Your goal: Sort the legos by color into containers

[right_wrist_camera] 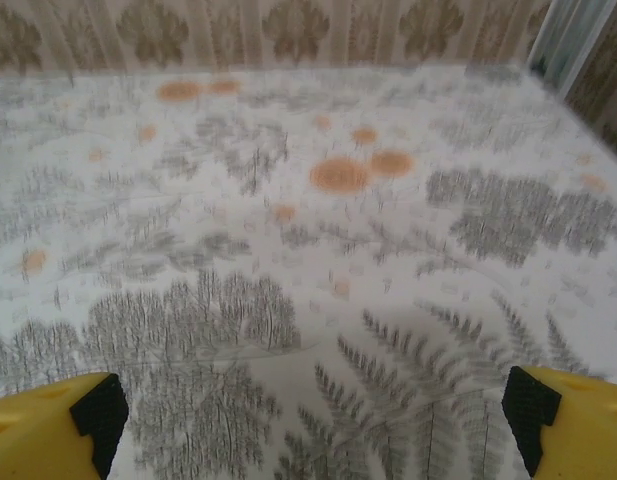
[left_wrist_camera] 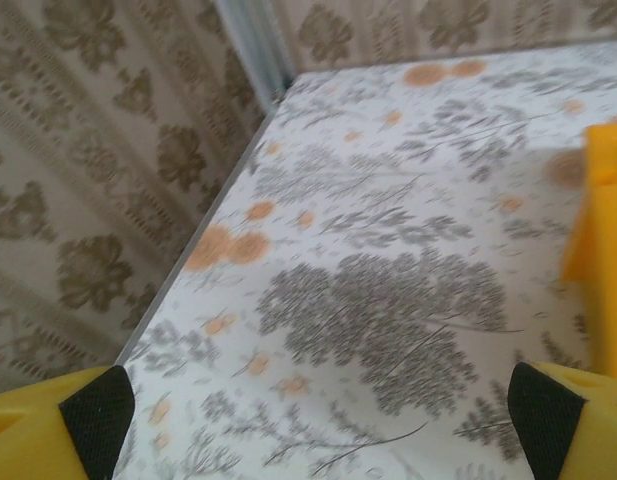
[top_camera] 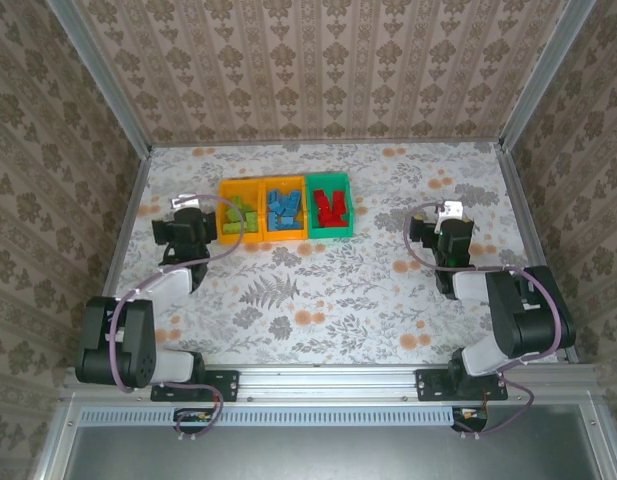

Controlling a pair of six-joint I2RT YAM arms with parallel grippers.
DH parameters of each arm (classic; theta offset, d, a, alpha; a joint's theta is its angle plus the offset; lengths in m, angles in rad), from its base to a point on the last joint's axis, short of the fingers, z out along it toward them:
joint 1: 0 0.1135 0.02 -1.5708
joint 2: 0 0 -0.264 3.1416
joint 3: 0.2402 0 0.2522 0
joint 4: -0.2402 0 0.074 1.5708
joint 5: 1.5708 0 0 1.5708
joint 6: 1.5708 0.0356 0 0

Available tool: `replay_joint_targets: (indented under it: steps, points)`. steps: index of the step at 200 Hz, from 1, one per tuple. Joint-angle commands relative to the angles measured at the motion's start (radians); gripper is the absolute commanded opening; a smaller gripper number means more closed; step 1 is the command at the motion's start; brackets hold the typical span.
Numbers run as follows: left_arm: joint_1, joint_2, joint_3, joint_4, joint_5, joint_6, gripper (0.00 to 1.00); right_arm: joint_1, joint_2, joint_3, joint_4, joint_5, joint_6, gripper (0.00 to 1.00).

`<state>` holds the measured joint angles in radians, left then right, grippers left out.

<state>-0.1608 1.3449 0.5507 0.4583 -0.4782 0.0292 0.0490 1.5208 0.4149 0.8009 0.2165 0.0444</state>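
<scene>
The left end effector (top_camera: 185, 208) stands spread wide and holds nothing. Its fingers are glossy yellow plastic, each tipped with matte black pads (left_wrist_camera: 93, 415), and in the left wrist view (left_wrist_camera: 320, 420) bare counter lies between them. The right end effector (top_camera: 450, 212) is spread just as wide and is also empty, with the same yellow fingers and black tips low in its own view (right_wrist_camera: 313, 415).

The three containers sit side by side in a row, walls touching. All are small, open-topped rectangular bins of smooth moulded plastic. The left bin (top_camera: 226, 205), orange-yellow, is just beside the left end effector on its right, and one of its walls shows at the right edge of the left wrist view (left_wrist_camera: 603, 230). It holds the lime-green legos (top_camera: 240, 216). The middle bin (top_camera: 285, 183), also orange-yellow, holds the blue legos (top_camera: 282, 208). The green bin (top_camera: 330, 179) is farthest from the left end effector and well to the left of the right one, and it holds the red legos (top_camera: 330, 207). The legos are tiny blocky bricks, heaped loosely.

The counter (top_camera: 318, 290) has a pale covering printed with grey ferns and orange blossoms. The walls (top_camera: 318, 60) around it carry beige damask-patterned paper.
</scene>
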Motion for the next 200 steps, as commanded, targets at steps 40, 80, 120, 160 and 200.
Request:
replay_joint_targets:
  steps: [40,80,120,160,200]
  points:
    - [0.010,0.022,-0.077,0.145,0.232,0.086,1.00,-0.021,0.009,-0.007,0.052,-0.095,-0.005,1.00]
    - [0.024,0.118,-0.177,0.406,0.263,0.096,1.00,-0.022,0.010,-0.008,0.054,-0.097,-0.005,1.00]
    - [0.120,0.199,-0.152,0.427,0.376,0.022,1.00,-0.021,0.009,-0.008,0.055,-0.097,-0.006,1.00]
    - [0.118,0.191,-0.156,0.419,0.334,0.004,1.00,-0.020,0.007,-0.011,0.058,-0.097,-0.006,1.00]
    - [0.118,0.191,-0.156,0.416,0.337,0.005,1.00,-0.022,0.006,-0.011,0.059,-0.098,-0.006,1.00]
